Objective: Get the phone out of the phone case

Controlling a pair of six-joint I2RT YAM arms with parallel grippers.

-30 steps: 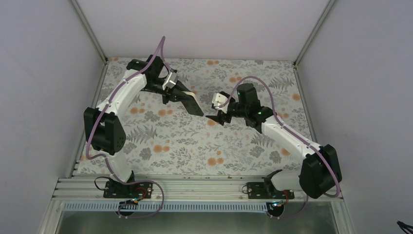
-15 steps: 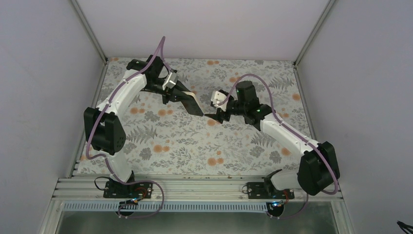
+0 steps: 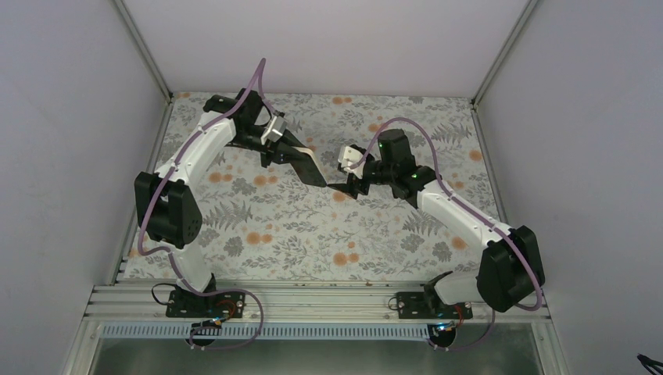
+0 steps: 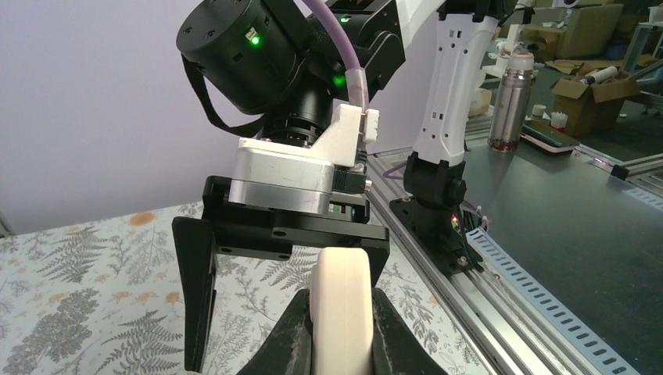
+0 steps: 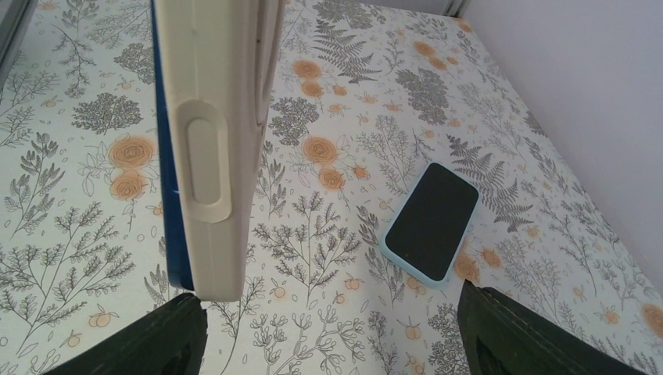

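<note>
Top external: the left gripper (image 3: 291,155) is closed on the phone case (image 3: 311,167), holding it tilted above the table (image 3: 375,242). The right gripper (image 3: 342,186) stands wide open at the case's lower end; contact cannot be determined.

Left wrist: the fingers (image 4: 288,337) clamp the cream case on both faces, with the right gripper directly ahead.

Right wrist: the case hangs edge-on near the left finger, nothing gripped. The case's back shows as a blue strip. The phone (image 5: 431,220) lies flat on the table.
</note>
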